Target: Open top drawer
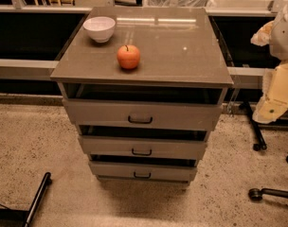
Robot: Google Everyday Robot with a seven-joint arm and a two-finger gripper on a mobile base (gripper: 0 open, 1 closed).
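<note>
free floor [44, 141] before the top drawer [182, 115]; pincer [273, 109] hangs well apart at right edge.

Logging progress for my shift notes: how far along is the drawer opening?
Done: nothing visible; the top drawer looks shut, no interior showing. In hand: nothing; the claw hangs at the right edge, clear of the handle. Left: reach, grip, pull.

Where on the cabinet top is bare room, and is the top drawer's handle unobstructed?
The cabinet top is bare across its right half, from the apple to the right edge. Crowded: the left side, white bowl at back, apple nearer the front. Nothing stands before the top drawer or its handle. The pincer hangs right of the cabinet.
</note>
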